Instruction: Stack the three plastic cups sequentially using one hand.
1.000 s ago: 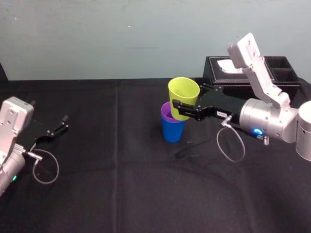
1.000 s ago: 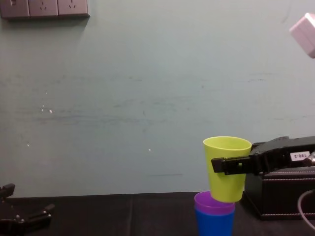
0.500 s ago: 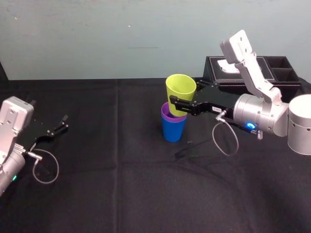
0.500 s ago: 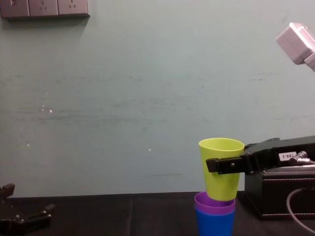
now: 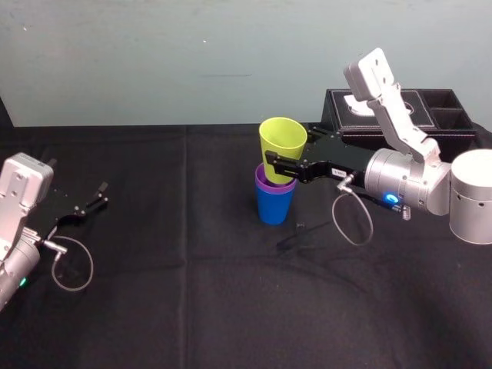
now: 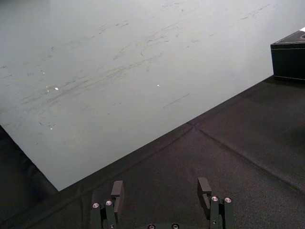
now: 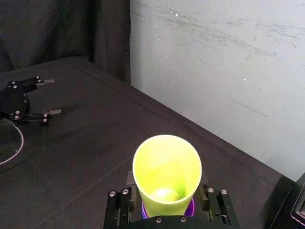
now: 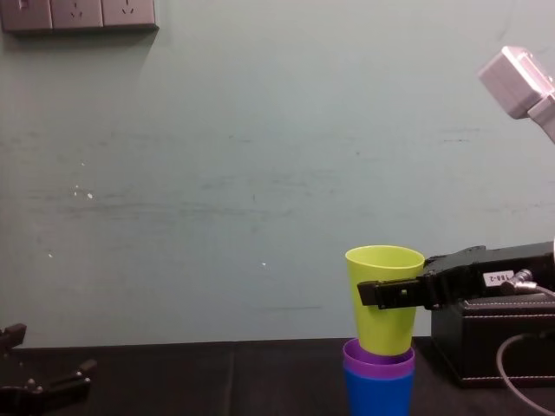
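A purple cup sits nested in a blue cup near the middle of the black table. Directly over them, the yellow-green cup is upright with its base dipping into the purple cup's mouth. My right gripper is shut on the yellow-green cup, one finger on each side of its wall. In the chest view the yellow-green cup rises above the purple rim, with the right gripper reaching in from the right. My left gripper rests open at the table's left, parked; its fingers hold nothing.
A black leather tissue box with side compartments stands at the back right, just behind my right arm. The right arm's cable loops down toward the black cloth. A pale wall backs the table.
My right gripper has carried the yellow-green cup a little to the left and down, so its base now sits inside the purple cup's mouth. The left arm has not moved.
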Controlling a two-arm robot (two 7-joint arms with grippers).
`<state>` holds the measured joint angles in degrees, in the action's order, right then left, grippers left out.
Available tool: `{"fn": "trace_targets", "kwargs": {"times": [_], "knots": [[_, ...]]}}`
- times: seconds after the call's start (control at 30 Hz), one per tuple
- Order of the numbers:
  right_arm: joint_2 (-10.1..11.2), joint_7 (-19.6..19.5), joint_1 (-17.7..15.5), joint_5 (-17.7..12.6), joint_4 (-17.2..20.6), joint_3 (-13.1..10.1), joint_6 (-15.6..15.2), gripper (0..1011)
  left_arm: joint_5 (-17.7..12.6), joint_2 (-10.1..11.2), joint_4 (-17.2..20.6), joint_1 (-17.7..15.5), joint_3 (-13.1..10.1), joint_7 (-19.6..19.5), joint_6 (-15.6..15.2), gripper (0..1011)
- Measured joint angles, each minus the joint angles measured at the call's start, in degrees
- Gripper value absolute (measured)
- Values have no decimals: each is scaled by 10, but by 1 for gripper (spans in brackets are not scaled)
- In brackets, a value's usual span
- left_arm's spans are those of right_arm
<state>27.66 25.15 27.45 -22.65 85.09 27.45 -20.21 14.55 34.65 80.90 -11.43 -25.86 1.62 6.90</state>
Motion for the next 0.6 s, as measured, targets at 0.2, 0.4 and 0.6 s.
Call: {"fn": "trace_targets", "kwargs": {"times": [0.2,0.4,0.6], "knots": [[-5,0,1,5,-6,0,3,729,0,0,0,0,0,0,0,1010],[-8,0,2,8,-10,0,3,729,0,0,0,0,0,0,0,1010],[-12,0,3,11,-17,0,4,729,0,0,0,0,0,0,0,1010]]}}
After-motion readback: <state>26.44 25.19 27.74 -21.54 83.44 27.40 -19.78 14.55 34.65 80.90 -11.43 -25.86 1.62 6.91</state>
